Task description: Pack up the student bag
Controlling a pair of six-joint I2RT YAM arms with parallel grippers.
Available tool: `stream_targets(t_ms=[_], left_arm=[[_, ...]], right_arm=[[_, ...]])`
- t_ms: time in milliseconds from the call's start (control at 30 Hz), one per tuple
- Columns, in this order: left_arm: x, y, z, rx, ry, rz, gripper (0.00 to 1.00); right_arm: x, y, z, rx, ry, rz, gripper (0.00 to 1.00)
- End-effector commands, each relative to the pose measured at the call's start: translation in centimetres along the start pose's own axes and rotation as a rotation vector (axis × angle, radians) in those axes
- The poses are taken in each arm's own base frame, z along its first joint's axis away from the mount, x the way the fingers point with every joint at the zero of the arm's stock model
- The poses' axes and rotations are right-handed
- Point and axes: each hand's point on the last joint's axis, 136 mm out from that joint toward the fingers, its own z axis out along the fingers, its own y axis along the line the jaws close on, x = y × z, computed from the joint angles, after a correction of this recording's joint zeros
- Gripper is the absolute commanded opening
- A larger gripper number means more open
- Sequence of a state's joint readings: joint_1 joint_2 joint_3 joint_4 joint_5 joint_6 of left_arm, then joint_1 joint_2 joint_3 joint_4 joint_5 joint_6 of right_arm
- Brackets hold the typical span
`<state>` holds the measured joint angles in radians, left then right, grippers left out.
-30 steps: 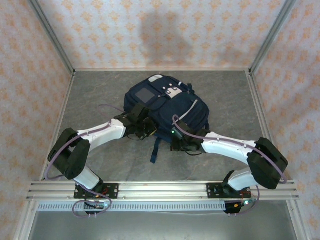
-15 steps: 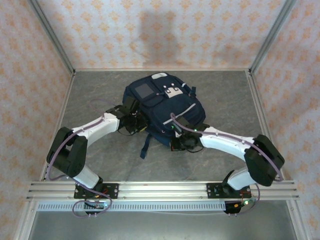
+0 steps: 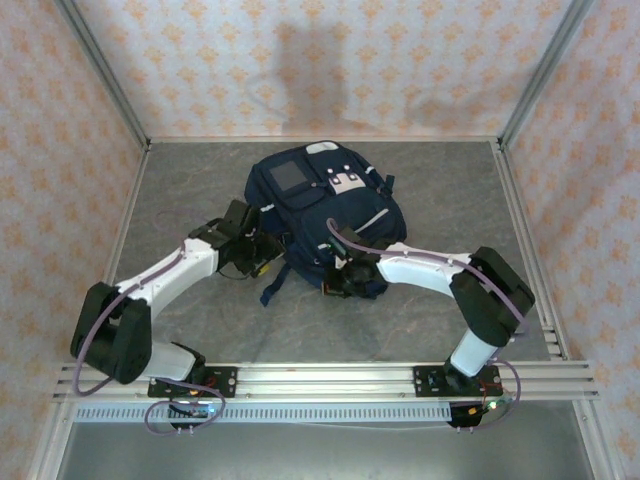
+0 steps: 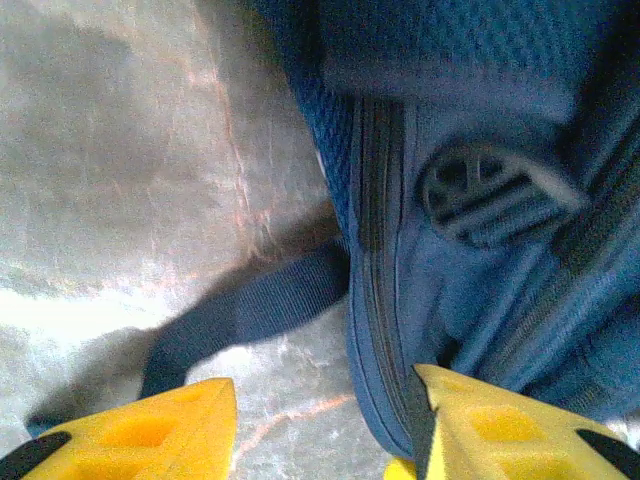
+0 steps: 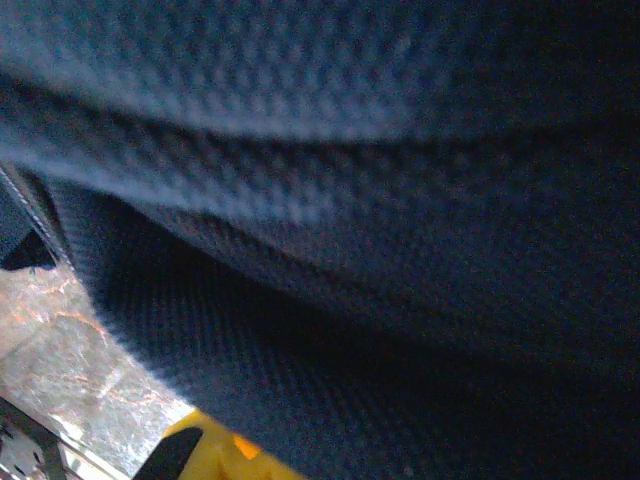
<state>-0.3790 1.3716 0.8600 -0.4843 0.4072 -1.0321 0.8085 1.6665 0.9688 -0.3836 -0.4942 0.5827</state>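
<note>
The student bag (image 3: pixel 320 205), a dark navy backpack with a white patch and a grey square panel, lies in the middle of the table. My left gripper (image 3: pixel 262 255) stands open at its left near edge. In the left wrist view the yellow fingers (image 4: pixel 150 430) straddle bare table and the bag's piped seam (image 4: pixel 375 250), holding nothing. A loose dark strap (image 4: pixel 250 310) trails across the table. My right gripper (image 3: pixel 335 283) is shut at the bag's near edge. Navy mesh fabric (image 5: pixel 350 200) drapes over it, and one yellow finger (image 5: pixel 210 450) peeks out below.
The grey stone-look table (image 3: pixel 440 330) has free room left, right and in front of the bag. Patterned walls close in three sides. An aluminium rail (image 3: pixel 320 380) with the arm bases runs along the near edge.
The bag's near end has slid slightly left, with both arms following. My left gripper has opened and let go of the bag. My right gripper stays shut.
</note>
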Motion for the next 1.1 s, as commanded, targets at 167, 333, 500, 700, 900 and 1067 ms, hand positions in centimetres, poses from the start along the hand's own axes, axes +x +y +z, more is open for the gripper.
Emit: stream_targets(t_ms=[167, 333, 500, 700, 900, 1067], left_arm=[[3.2, -1.4, 2.9, 0.012, 0.060, -0.039, 0.50], [2.7, -1.6, 4.6, -0.008, 0.057, -0.044, 0.50], [1.8, -2.7, 5.5, -0.039, 0.047, 0.002, 0.48], [0.5, -2.2, 5.8, -0.102, 0.001, 0.069, 0.11], [-0.4, -1.0, 5.0, -0.130, -0.023, 0.073, 0.00], [-1.7, 0.2, 3.9, -0.137, -0.045, 0.058, 0.00]], right_arm=[[-1.0, 0.0, 0.9, -0.008, -0.026, 0.064, 0.00], [-1.2, 0.1, 0.4, -0.009, -0.040, 0.060, 0.00], [-0.6, -0.5, -0.3, 0.023, -0.027, 0.041, 0.00], [0.7, -2.2, -1.7, 0.106, 0.004, -0.010, 0.00], [1.8, -3.4, -2.8, 0.151, 0.040, -0.045, 0.00], [2.1, -3.9, -3.4, 0.152, 0.064, -0.059, 0.00]])
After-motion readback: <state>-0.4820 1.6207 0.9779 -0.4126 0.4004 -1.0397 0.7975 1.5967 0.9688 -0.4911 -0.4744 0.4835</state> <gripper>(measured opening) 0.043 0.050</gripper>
